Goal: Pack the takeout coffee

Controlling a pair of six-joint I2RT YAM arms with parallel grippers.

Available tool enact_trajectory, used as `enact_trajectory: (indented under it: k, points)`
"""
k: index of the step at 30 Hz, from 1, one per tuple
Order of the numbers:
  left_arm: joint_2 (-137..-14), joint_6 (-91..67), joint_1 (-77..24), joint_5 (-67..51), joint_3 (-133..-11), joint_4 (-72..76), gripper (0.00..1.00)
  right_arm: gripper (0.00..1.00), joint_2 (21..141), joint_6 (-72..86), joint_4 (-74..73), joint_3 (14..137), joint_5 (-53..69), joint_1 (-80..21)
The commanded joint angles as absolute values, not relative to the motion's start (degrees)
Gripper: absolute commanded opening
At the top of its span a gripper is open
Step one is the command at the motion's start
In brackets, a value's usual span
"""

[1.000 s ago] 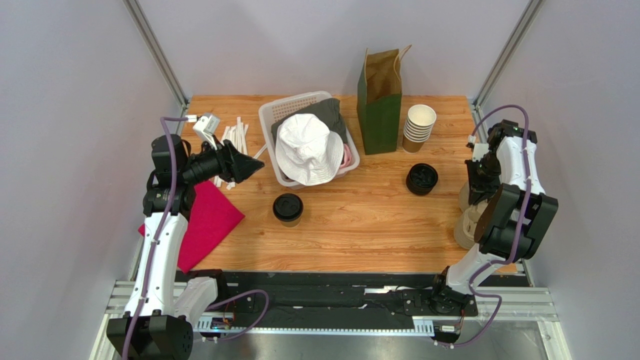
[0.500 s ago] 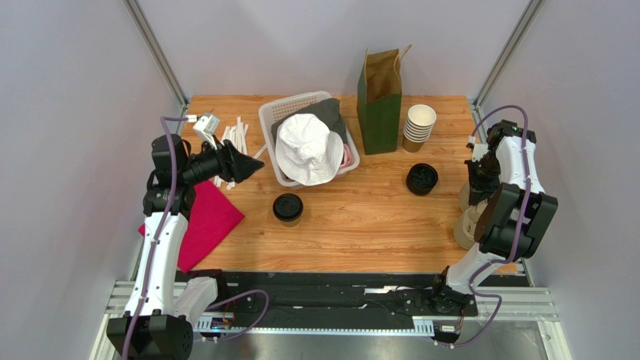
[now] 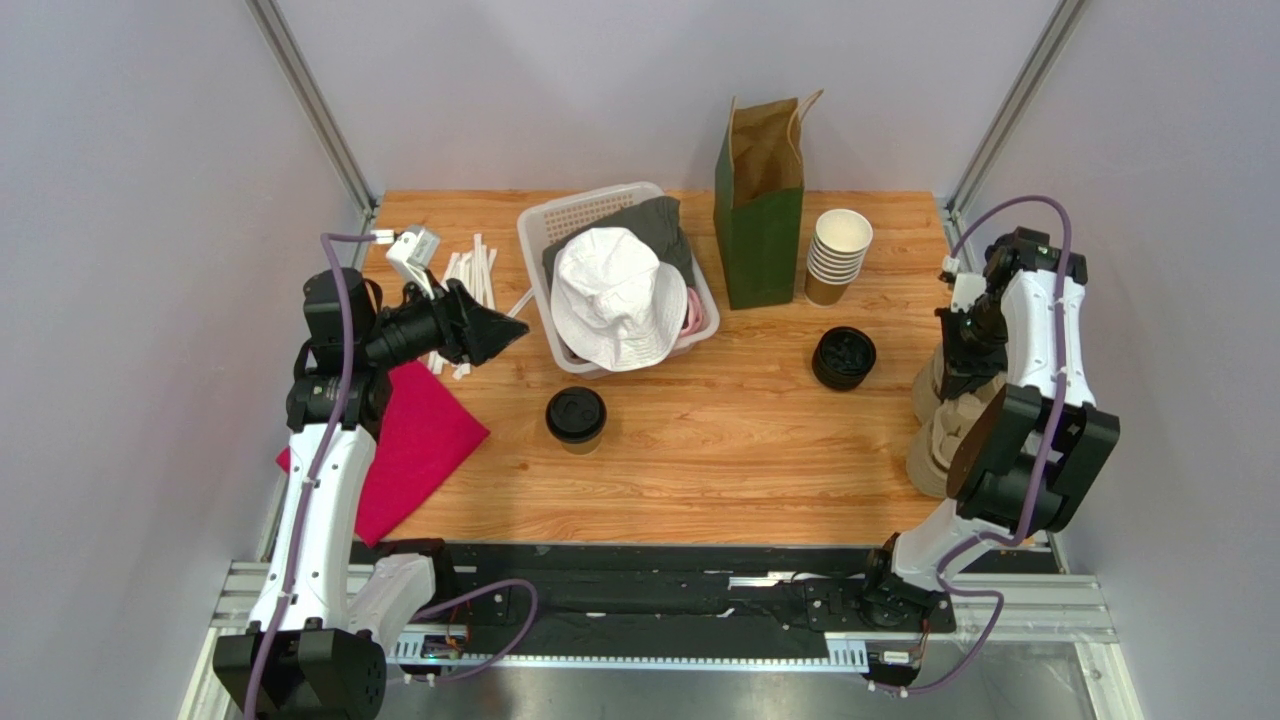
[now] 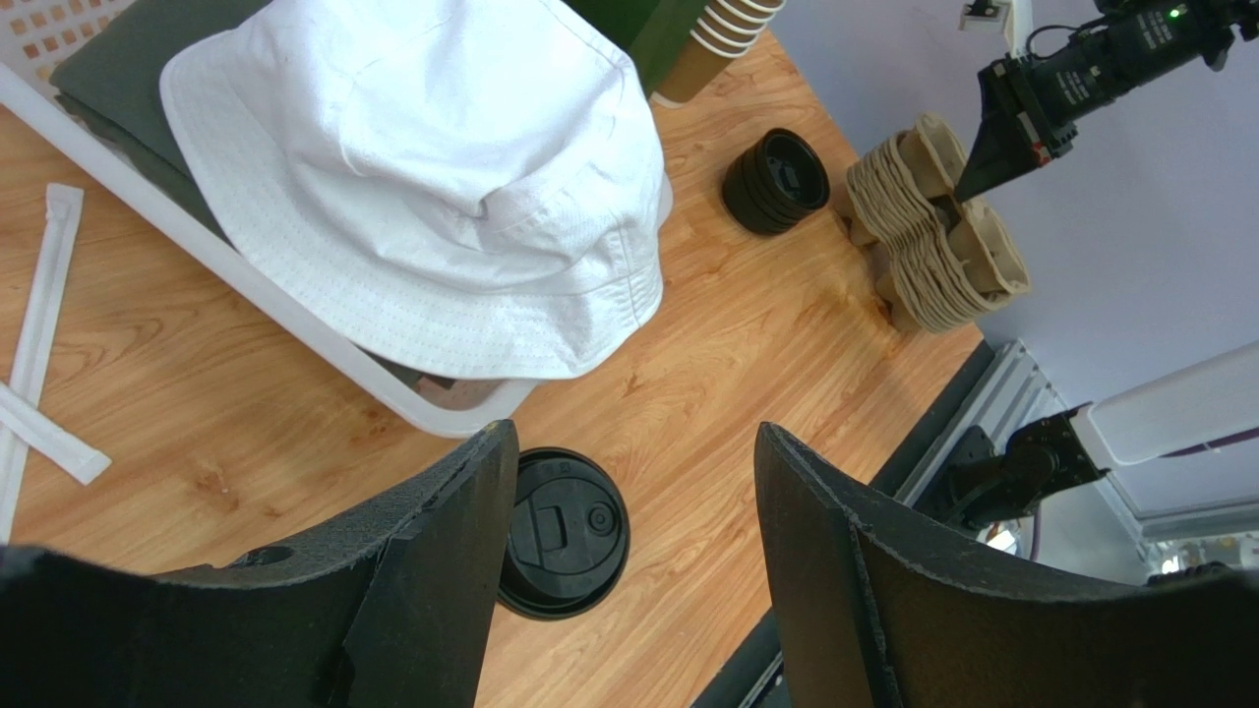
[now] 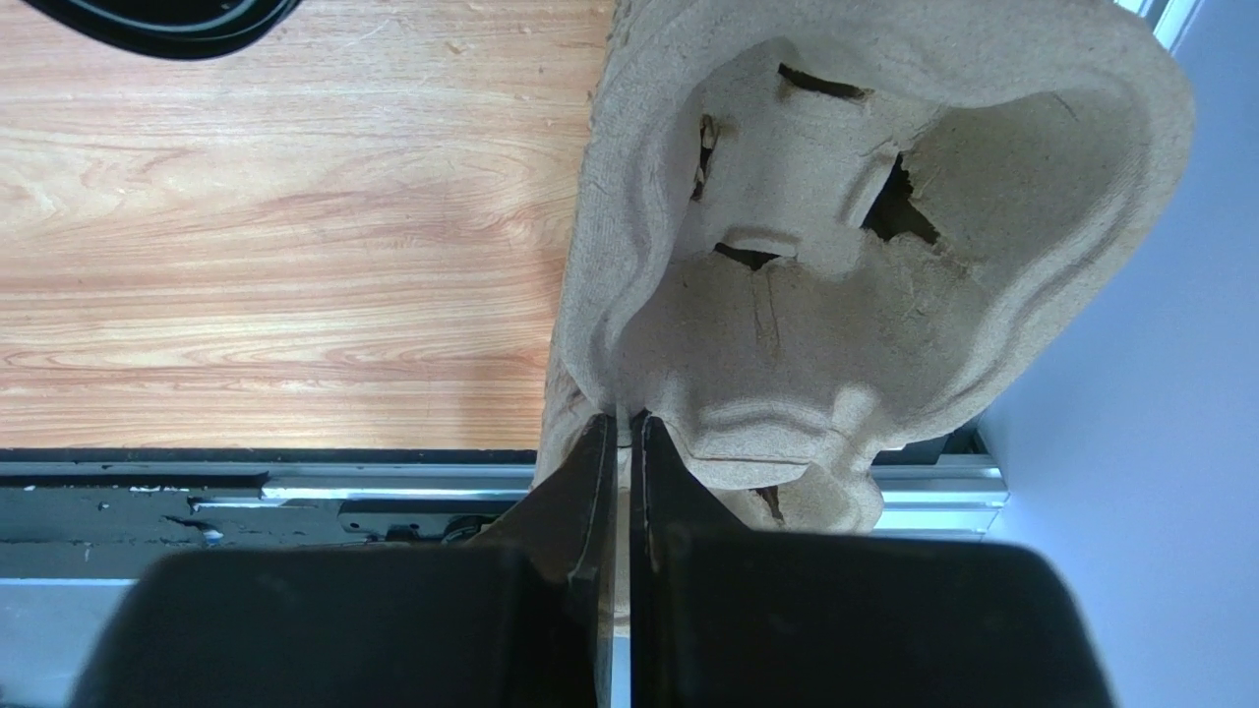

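From above, fetching a carrier tray by the look of it: right fingers [image 3: 951, 387] down on the tray stack [image 3: 935, 450], coffee cup [image 3: 576, 416] standing on the tabletop [image 3: 721, 450] well to their left, near the left fingers [image 3: 484, 333]. From the left wrist, left fingers spread wide and empty, coffee cup just below them. From the right wrist, right fingers pinched shut on the rim of the top tray [image 5: 828, 266]; next calls for lifting it clear without dragging up the trays beneath.

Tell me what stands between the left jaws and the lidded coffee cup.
Nothing visible. Only bare table lies between the open left jaws and the lidded coffee cup; the basket with the white hat sits aside.
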State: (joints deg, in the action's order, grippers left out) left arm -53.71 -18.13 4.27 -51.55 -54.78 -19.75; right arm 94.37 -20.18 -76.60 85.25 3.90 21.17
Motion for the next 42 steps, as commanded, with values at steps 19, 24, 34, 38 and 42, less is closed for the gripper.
enact_trajectory:
  k: [19, 24, 34, 38, 42]
  points:
    - [-54.8, -19.1, 4.7, -52.5, -55.8, -17.3, 0.69, 0.00, 85.5, -24.3, -85.3, 98.0, 13.2, 17.4]
    - [-54.9, -18.1, 4.7, -50.9, -57.4, -19.5, 0.69, 0.00, 84.1, -26.0, -85.8, 96.4, 14.8, 5.5]
    - [-57.1, -20.2, 8.3, -49.6, -62.7, -25.0, 0.69, 0.00, 86.1, -30.0, -87.5, 97.7, 19.8, -26.0]
    - [-58.5, -18.4, 10.7, -48.7, -66.4, -27.9, 0.69, 0.00, 87.9, -28.8, -86.2, 96.5, 23.7, -40.6]
    - [-59.9, -17.8, 13.6, -48.5, -69.3, -31.1, 0.69, 0.00, 89.9, -27.0, -82.9, 94.3, 25.9, -51.5]
